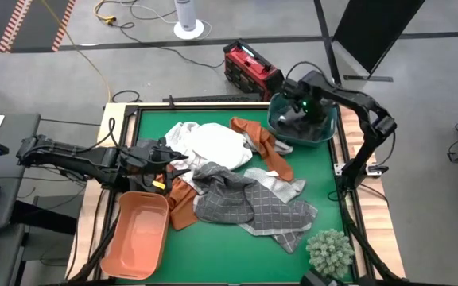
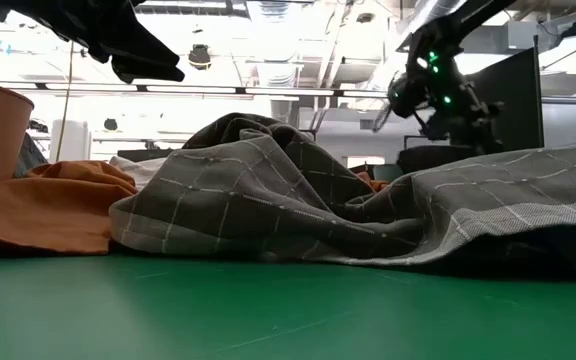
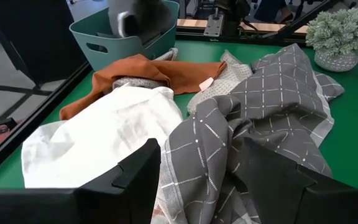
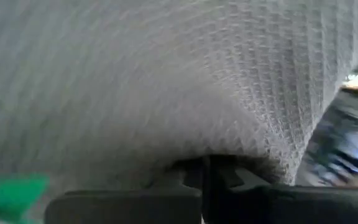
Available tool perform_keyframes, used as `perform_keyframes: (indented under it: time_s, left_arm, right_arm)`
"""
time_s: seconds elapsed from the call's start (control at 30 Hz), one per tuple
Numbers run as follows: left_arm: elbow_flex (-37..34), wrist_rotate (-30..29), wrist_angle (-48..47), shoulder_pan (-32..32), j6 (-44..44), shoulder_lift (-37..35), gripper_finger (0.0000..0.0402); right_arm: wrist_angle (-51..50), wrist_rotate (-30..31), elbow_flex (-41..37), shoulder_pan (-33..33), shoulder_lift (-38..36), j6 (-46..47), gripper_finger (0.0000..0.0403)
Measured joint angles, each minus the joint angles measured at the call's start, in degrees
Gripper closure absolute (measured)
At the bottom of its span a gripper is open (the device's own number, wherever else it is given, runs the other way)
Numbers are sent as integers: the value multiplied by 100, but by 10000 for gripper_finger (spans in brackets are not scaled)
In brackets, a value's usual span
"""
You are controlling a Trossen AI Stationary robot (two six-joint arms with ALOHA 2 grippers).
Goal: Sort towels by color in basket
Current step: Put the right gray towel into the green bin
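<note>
1. The right hand (image 1: 298, 114) hangs over the teal basket (image 1: 324, 131) at the far right corner of the green bench (image 1: 213, 254), its fingers pinched together on a plain grey towel (image 4: 166, 81).
2. In the right wrist view that waffle-weave cloth fills nearly everything ahead of the closed fingers, bunched right at their tips.
3. In the left wrist view the same grey cloth hangs in the basket's mouth, well ahead of the left hand.
4. The left hand (image 1: 162, 155) is at the near-left edge of the towel heap, fingers apart and holding nothing.
5. Just ahead of the left hand lies the white towel (image 3: 98, 134), with a grey checked towel (image 3: 260, 118) touching it on one side.
6. Beyond the white towel, between it and the teal basket, lies a rust-orange towel (image 3: 154, 71).
7. A second rust-orange piece (image 1: 181, 199) lies just beside the left hand, next to the orange basket (image 1: 137, 234).
8. A dark grey towel (image 1: 225, 202) lies on the heap, overlapping the grey checked towel.
9. A pale-green plant ball (image 1: 331, 250) stands well apart from both hands at the near right corner.
</note>
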Motion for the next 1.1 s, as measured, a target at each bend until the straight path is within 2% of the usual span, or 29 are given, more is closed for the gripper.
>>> perform_keyframes:
  time_s: [0.07, 0.4, 0.5, 0.63, 0.9, 1.1]
  left_arm:
    - [0, 0, 0, 0, -1, 0, 191]
    - [2, 0, 3, 0, -1, 0, 191]
    - [1, 0, 5, 0, -1, 0, 191]
    - [2, -2, 5, 0, 2, 0, 191]
    - [2, -2, 7, 0, 19, 0, 191]
    - [2, -2, 7, 0, 21, 0, 191]
  right_arm:
    - [-6, 293, -140, -4, -3, 82, 380]
    - [256, 349, -237, -356, -6, 181, 376]
    - [468, 46, -237, -358, -6, -136, 366]
    - [653, -4, -237, -225, -3, -744, 353]
    - [552, -13, -213, 202, -3, -1199, 317]
    - [18, -13, 226, 452, -3, -1254, 269]
